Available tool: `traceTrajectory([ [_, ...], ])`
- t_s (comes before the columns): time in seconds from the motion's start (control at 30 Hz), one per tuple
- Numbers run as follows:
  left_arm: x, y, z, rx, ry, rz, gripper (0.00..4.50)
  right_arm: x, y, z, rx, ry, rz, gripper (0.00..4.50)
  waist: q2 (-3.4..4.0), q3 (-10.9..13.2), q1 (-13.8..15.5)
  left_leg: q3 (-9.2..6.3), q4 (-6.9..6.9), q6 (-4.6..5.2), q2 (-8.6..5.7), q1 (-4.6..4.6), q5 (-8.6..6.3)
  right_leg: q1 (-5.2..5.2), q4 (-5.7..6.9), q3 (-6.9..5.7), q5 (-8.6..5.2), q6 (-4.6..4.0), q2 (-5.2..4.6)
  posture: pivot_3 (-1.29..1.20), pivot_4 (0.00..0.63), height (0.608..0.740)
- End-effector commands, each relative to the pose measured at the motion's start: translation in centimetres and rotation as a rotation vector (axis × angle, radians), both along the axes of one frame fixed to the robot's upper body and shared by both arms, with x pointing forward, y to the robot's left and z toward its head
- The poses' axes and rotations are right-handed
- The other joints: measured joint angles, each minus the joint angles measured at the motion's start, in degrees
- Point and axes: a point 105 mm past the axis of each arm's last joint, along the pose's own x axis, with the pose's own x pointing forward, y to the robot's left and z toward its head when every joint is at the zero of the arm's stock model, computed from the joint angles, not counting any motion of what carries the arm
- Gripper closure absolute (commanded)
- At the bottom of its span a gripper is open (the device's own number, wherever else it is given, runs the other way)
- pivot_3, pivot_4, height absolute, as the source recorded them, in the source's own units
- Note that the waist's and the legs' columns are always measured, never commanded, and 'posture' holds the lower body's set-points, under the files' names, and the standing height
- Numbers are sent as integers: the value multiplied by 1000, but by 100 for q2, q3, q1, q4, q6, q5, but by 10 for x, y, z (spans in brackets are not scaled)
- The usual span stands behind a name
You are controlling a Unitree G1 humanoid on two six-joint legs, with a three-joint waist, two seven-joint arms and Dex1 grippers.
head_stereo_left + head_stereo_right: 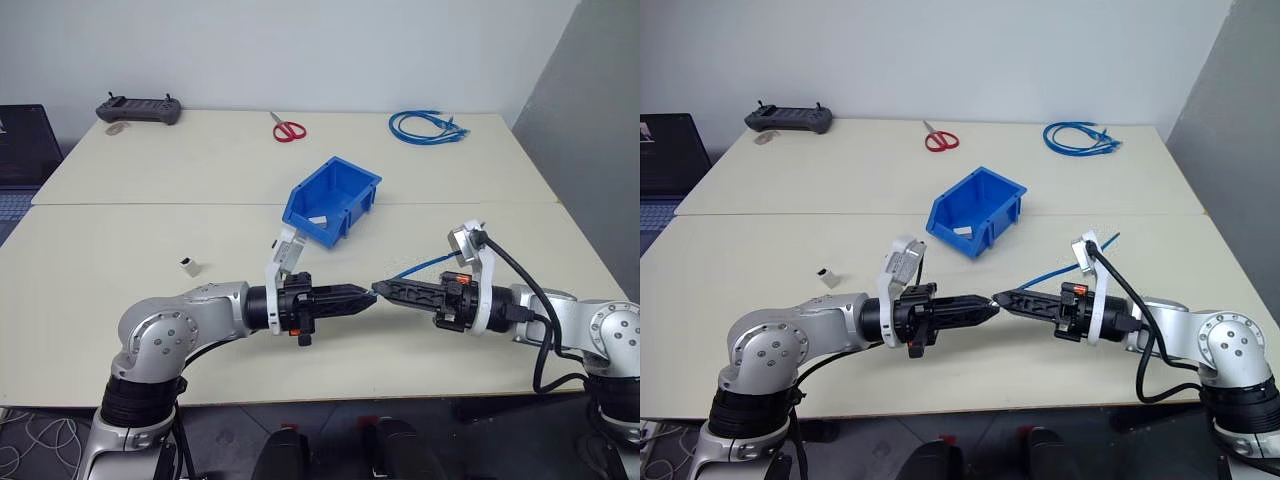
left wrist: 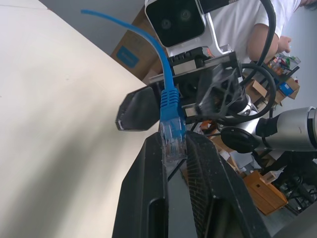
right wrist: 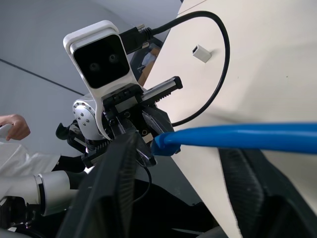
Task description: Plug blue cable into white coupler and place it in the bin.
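Note:
My left gripper (image 1: 365, 293) is held above the table's front half, pointing right, shut on the clear plug of the blue cable (image 2: 166, 74). From that plug the blue cable (image 1: 425, 266) runs back to the right, above the right arm. My right gripper (image 1: 380, 288) faces the left one tip to tip. Its fingers (image 3: 124, 163) stand apart on either side of the cable (image 3: 237, 136), so it is open. The white coupler (image 1: 189, 266) lies alone on the table, just beyond the left arm. The bin (image 1: 355, 215) stands behind both grippers with a small white piece inside.
Red-handled scissors (image 1: 288, 128), a coil of blue cables (image 1: 428, 126) and a black controller (image 1: 139, 108) lie along the far table. A laptop (image 1: 20, 150) sits at the left edge. A person in a white shirt (image 2: 247, 29) is on the near side of the table.

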Motion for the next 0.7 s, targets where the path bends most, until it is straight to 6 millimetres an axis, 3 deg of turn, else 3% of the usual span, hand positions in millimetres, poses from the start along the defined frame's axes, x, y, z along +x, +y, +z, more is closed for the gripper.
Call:
traceTrajectory([
  [0.03,-6,-5,6,-11,-37,-29,4262,-3,3,12,51,-20,25,2949,0,0,0,0,0,0,0,0,0,0,0,0,0,0,0,0,150,740],
  [0.23,-5,-7,7,-9,-40,-30,4262,-2,3,14,56,-20,26,4254,0,0,0,0,0,0,0,0,0,0,-1,0,0,0,0,0,150,740],
  [0.53,-3,-6,4,12,-66,11,4262,-5,5,13,47,-22,46,4328,0,0,0,0,0,0,0,-1,0,0,-1,0,0,0,0,0,150,740],
  [0.6,-7,-5,4,0,-48,-9,3561,-5,5,12,43,-22,43,4328,0,0,0,0,0,0,0,-1,0,0,-2,0,0,0,0,0,150,740],
  [0.7,-16,-1,2,22,-57,-45,3011,-2,4,10,33,-27,28,4328,0,0,-2,0,-1,0,1,-1,0,-1,-2,0,0,0,0,0,150,740],
])
